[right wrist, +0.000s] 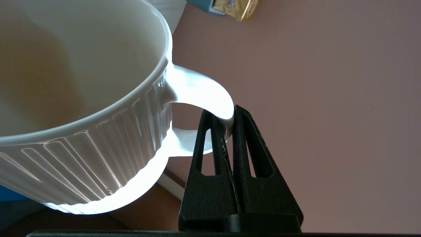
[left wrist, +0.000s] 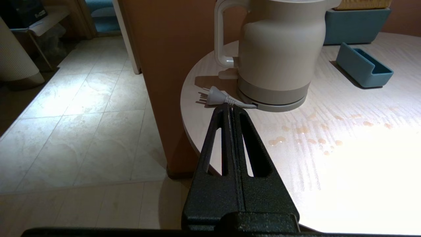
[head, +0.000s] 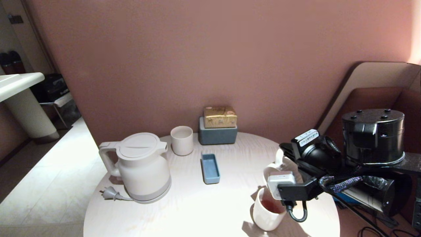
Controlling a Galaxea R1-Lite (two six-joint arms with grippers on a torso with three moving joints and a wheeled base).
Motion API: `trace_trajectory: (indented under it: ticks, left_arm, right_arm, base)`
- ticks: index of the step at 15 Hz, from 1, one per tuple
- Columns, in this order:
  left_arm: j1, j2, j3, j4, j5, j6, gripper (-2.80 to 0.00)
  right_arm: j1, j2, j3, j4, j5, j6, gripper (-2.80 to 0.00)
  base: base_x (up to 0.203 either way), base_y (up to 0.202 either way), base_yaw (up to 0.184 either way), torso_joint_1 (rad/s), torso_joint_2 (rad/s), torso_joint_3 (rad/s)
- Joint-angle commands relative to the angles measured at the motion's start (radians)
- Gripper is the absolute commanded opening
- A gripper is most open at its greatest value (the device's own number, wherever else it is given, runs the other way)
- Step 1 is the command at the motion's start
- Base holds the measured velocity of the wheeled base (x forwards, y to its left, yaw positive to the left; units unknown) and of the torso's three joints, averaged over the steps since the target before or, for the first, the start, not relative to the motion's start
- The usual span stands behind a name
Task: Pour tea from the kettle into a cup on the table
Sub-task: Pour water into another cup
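- Kettle (head: 142, 166) sits on its base at the left of the table (head: 184, 210), plug lying loose, nobody holding it.
- Right pincer (right wrist: 229, 122) is clamped on the ribbed cup's (right wrist: 82, 131) handle, tipped over a smooth cup (head: 268, 212) holding tea (head: 272, 206), probably decanting.
- Left pincer (left wrist: 230, 110) closed, empty, parked.
- Arm blocks the head view's tilted mug.

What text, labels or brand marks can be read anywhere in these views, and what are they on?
No text can be read in any view.
White label strips on the right wrist camera: printed lines, too small to read.
Gold box on the blue-grey container: patterned print, no readable words.
Kettle, ribbed mug held by the right gripper, and plug: no marking visible.
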Motion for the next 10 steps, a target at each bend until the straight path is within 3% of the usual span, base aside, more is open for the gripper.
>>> trace_trajectory:
  ticks: [1, 10]
  left_arm:
    - [0.0, 0.002, 0.0, 0.0, 0.0, 0.0, -2.8]
    - [0.0, 0.002, 0.0, -0.001, 0.0, 0.0, -2.8]
  right_arm:
    - [0.005, 0.0, 0.002, -0.003, -0.009, -0.012, -2.8]
    - [0.024, 0.0, 0.001, -0.004, -0.037, -0.037, -2.8]
  base:
    - [0.0, 0.0, 0.0, 0.0, 0.0, 0.0]
    - [0.0, 0.0, 0.0, 0.0, 0.0, 0.0]
